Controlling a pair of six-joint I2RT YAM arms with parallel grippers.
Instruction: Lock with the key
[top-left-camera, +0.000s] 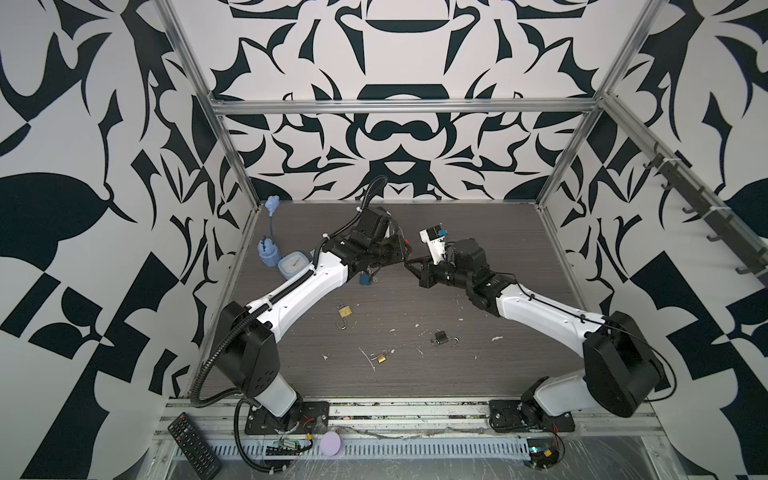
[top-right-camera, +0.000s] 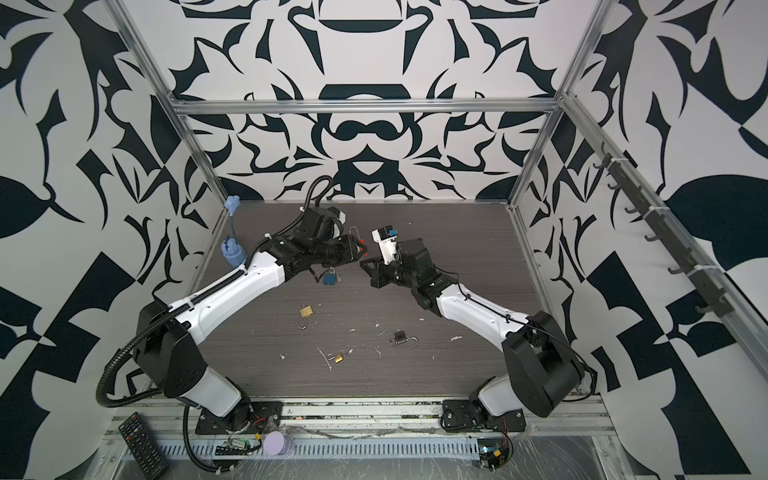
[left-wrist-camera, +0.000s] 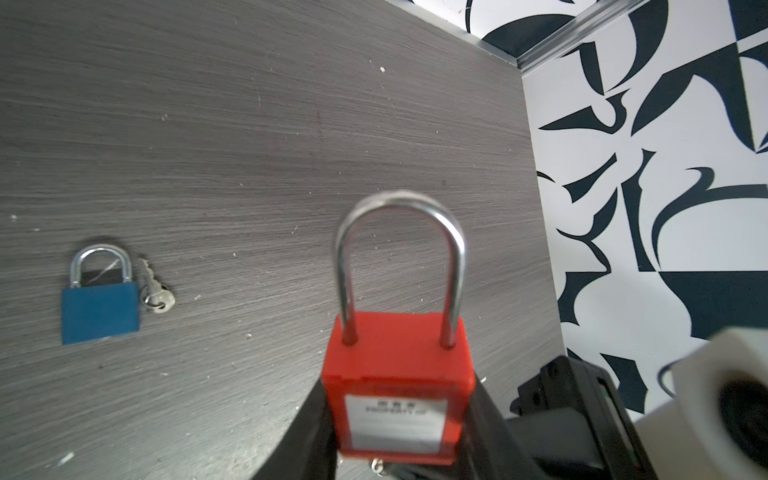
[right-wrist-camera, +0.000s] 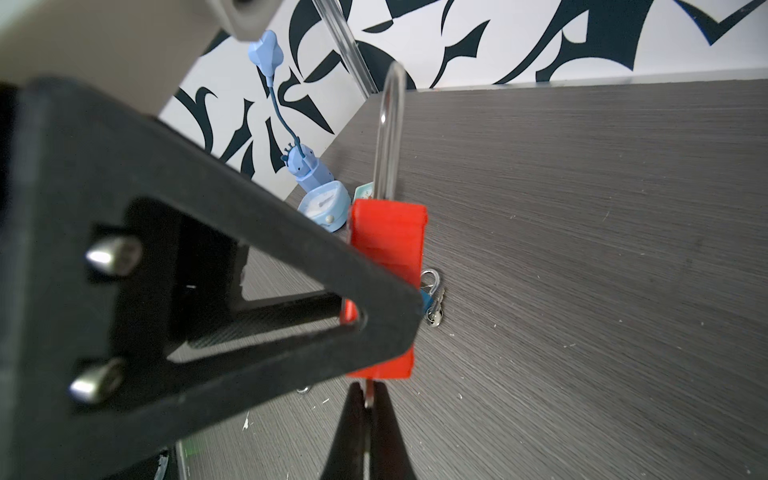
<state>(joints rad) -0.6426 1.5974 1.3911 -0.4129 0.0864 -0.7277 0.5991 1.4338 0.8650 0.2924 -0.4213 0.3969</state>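
A red padlock (left-wrist-camera: 399, 365) with a white label is held off the table, my left gripper (left-wrist-camera: 399, 399) shut on its body. Both legs of its steel shackle (left-wrist-camera: 399, 232) enter the body. In the right wrist view the padlock (right-wrist-camera: 386, 241) is seen edge-on, with the key (right-wrist-camera: 369, 392) sticking out of its underside. My right gripper (right-wrist-camera: 369, 401) is shut on that key. In both top views the two grippers meet above the table's middle back, left (top-left-camera: 402, 248) and right (top-left-camera: 410, 264), with a bit of red (top-right-camera: 362, 245) between them.
A blue padlock (left-wrist-camera: 99, 307) with keys (left-wrist-camera: 156, 297) lies shut on the table under the left arm. Two brass padlocks (top-left-camera: 344, 311) (top-left-camera: 380, 357) and a black one (top-left-camera: 440, 336) lie open nearer the front. A blue clock (top-left-camera: 291, 266) and blue toy (top-left-camera: 268, 251) stand at the left wall.
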